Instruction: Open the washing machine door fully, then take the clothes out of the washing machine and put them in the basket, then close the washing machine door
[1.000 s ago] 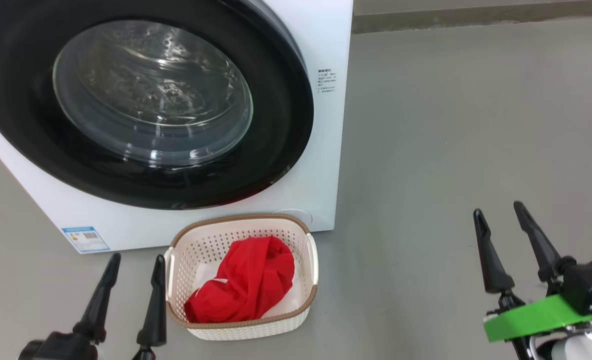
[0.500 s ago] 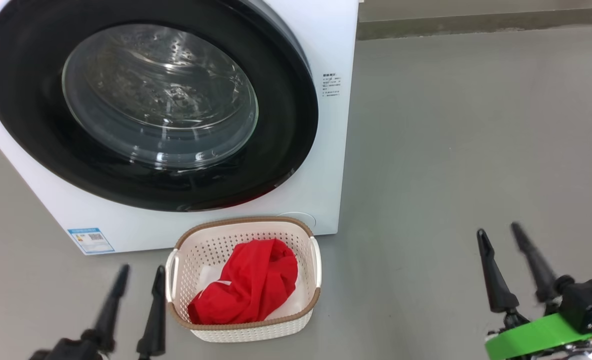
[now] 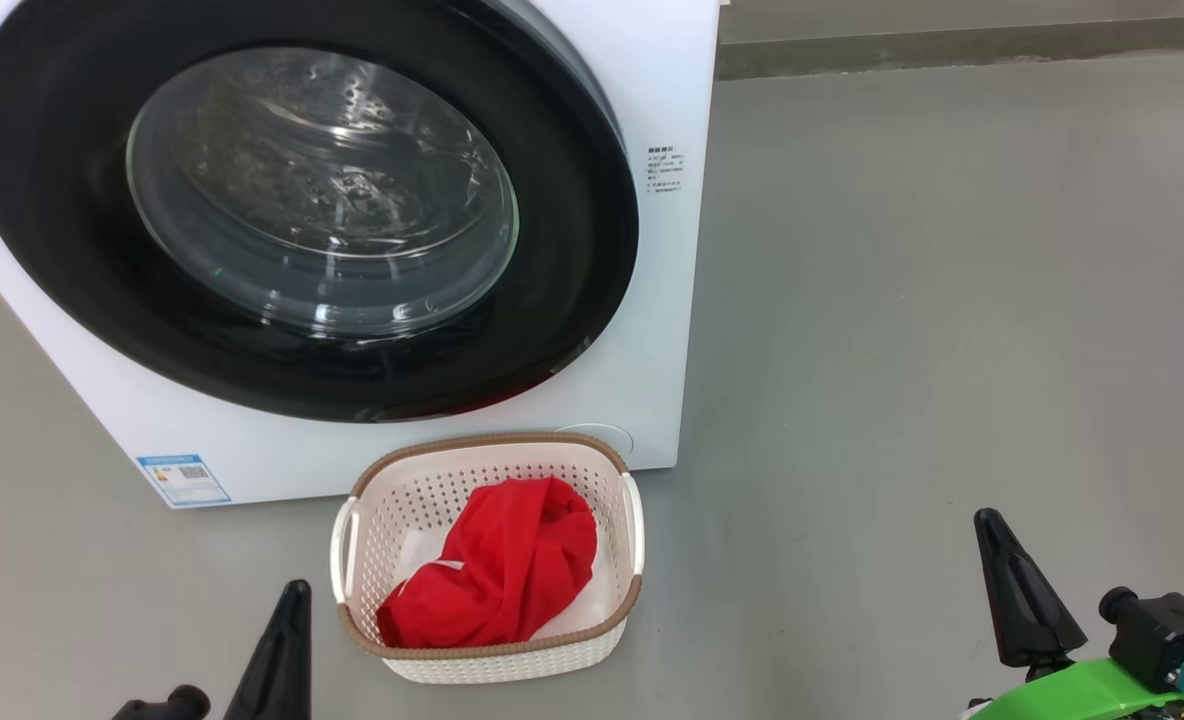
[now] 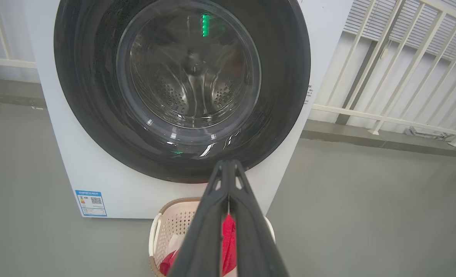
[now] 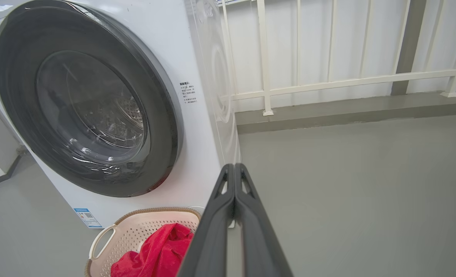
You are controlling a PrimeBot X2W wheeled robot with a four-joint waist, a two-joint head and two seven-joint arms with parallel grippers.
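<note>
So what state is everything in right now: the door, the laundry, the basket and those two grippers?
washing machine door: shut.
clothes: bunched up inside the basket.
basket: upright on the floor, just in front of the washing machine.
left gripper: shut, holding nothing.
right gripper: shut, holding nothing.

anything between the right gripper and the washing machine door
Nothing visible. Bare floor lies between the right gripper and the closed washing machine door; the basket with the clothes stands below the door, beneath that line.
</note>
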